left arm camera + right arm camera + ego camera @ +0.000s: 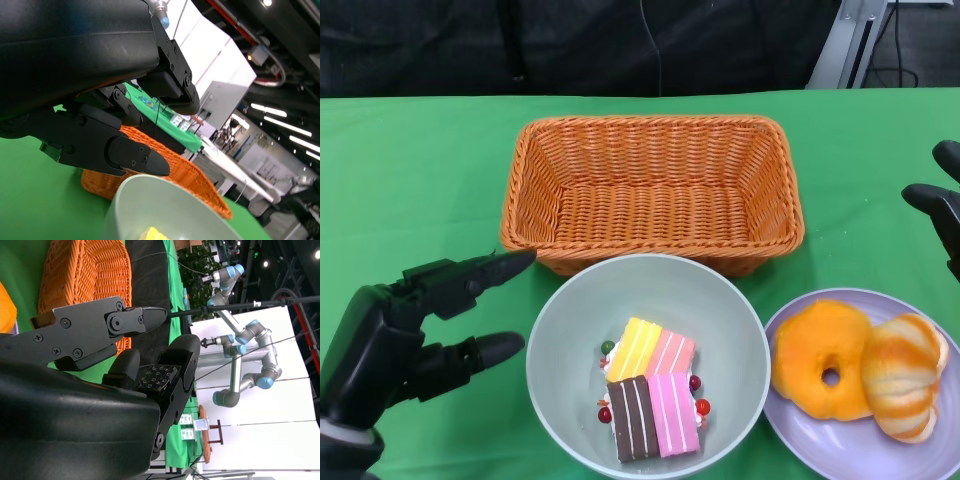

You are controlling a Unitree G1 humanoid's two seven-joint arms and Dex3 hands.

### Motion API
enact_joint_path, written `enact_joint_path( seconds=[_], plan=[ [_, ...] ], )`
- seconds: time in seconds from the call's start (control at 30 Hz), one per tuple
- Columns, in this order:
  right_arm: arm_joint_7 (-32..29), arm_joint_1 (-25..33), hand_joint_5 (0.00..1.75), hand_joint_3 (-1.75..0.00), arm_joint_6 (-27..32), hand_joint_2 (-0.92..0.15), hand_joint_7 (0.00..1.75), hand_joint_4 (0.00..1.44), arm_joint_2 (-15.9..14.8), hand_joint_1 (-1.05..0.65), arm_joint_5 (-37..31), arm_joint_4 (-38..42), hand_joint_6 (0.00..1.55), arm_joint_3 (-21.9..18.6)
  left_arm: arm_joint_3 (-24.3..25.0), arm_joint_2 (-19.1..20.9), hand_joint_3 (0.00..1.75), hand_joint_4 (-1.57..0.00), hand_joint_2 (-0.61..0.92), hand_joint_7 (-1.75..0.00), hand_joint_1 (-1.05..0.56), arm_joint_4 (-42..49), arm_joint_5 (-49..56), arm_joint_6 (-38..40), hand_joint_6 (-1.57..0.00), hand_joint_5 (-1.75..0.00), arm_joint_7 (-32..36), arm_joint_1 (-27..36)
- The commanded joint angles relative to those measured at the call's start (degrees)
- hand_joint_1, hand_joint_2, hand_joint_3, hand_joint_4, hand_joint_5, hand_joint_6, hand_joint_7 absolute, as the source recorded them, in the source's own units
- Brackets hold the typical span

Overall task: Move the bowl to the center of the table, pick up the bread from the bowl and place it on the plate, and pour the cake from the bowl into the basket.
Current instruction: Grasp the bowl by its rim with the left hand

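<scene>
The left hand (pixel 410 330), fingers spread and empty, hovers beside the bowl (pixel 560 330) holding cake (pixel 650 400); the right hand (pixel 940 205) is also spread and empty.

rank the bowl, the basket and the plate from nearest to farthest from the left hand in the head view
From the left hand:
1. Bowl, right beside its fingers, front centre.
2. Basket, behind the bowl, toward the table's back.
3. Plate, far across on the right, holding the bread.
</scene>
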Motion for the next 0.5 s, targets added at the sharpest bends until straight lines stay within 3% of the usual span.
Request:
enact_joint_path(
  seconds=[0.03,0.5],
  plan=[
    [-0.2,-0.6,1.14,-0.19,0.5,-0.92,0.15,0.42,0.3,-0.24,-0.2,-0.6,0.79,-1.2,-0.7,3.6,0.04,-0.64,0.92,0.00,-0.41,-1.2,2.8,-2.3,-0.55,0.00,1.3,0.8],
    [-1.1,-1.1,1.14,-0.21,2.5,-0.92,0.17,0.43,0.9,-0.23,-1.2,-0.6,0.79,-2.1,-1.1,11.5,0.08,-0.46,0.92,0.00,-0.52,-5.9,16.2,-4.2,-0.39,0.00,9.9,2.2]
  ],
)
